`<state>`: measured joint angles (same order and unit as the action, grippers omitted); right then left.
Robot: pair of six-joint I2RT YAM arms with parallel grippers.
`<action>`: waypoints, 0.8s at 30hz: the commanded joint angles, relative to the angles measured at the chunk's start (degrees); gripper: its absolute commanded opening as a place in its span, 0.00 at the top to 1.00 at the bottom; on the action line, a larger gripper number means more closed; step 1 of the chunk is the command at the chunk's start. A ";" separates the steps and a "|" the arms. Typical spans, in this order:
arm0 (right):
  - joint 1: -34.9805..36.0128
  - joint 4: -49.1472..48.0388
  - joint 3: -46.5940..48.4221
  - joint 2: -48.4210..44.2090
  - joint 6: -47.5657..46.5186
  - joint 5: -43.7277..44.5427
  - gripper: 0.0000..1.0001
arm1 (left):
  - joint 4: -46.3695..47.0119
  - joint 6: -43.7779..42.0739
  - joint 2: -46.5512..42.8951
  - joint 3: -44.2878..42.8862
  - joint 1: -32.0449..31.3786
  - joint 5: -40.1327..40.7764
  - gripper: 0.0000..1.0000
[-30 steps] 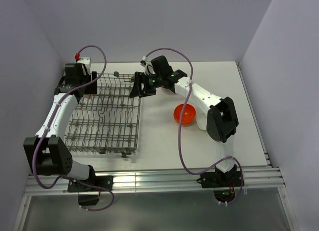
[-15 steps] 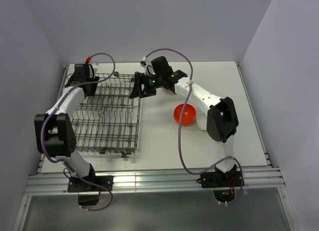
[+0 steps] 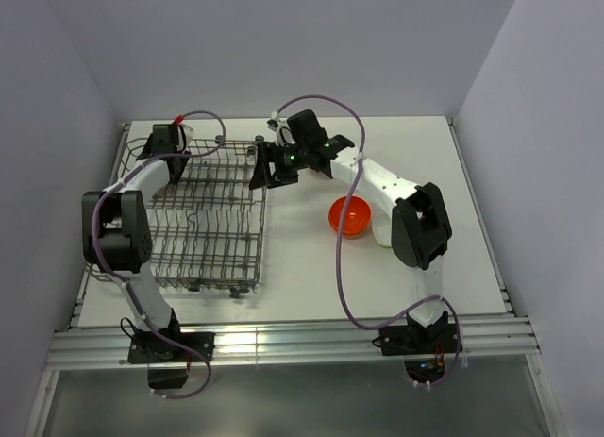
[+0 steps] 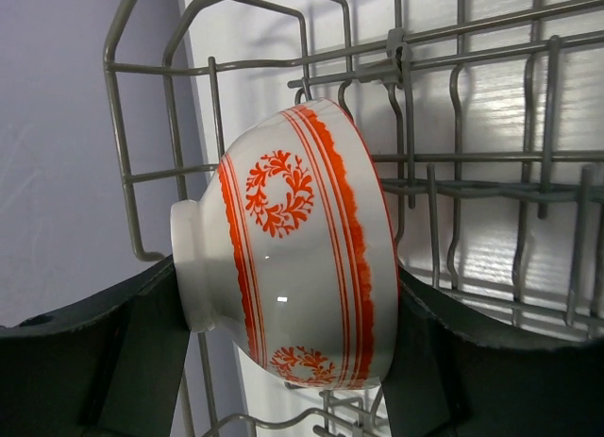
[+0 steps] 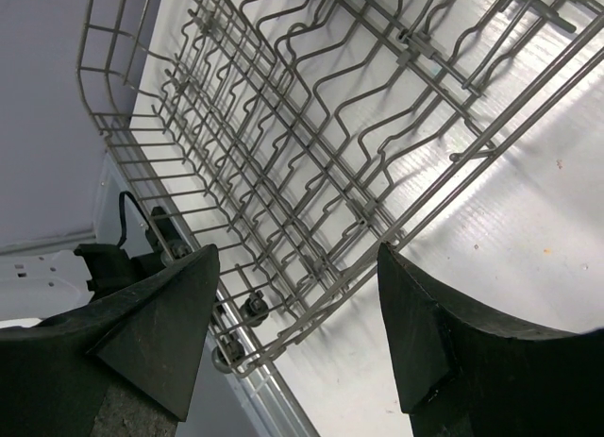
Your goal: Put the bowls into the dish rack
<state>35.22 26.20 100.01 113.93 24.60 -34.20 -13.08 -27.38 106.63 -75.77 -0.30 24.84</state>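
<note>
Over 1 second the left arm [image 3: 118,225] folds in on itself. Its elbow climbs toward 12 o'clock, from beside the dish rack's [image 3: 209,231] 7 o'clock corner to its 9 o'clock side. The left gripper [image 3: 173,163], clamped on a patterned bowl [image 4: 293,239], sinks lower at the rack's 11 o'clock corner. The right gripper [image 3: 271,168] edges slightly toward 3 o'clock.

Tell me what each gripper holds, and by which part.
Left gripper: the red-patterned white bowl, clamped with one finger on its foot and the other across its rim. Right gripper: nothing; it is open, facing the dish rack.
</note>
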 commanded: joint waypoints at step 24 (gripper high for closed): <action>-1.47 -0.53 -0.69 -1.96 -0.17 0.62 0.25 | -1.15 2.15 7.63 -8.17 0.12 0.91 0.27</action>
<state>34.17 26.22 99.20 113.93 24.62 -33.87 -13.08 -27.07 114.65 -81.12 -0.14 27.29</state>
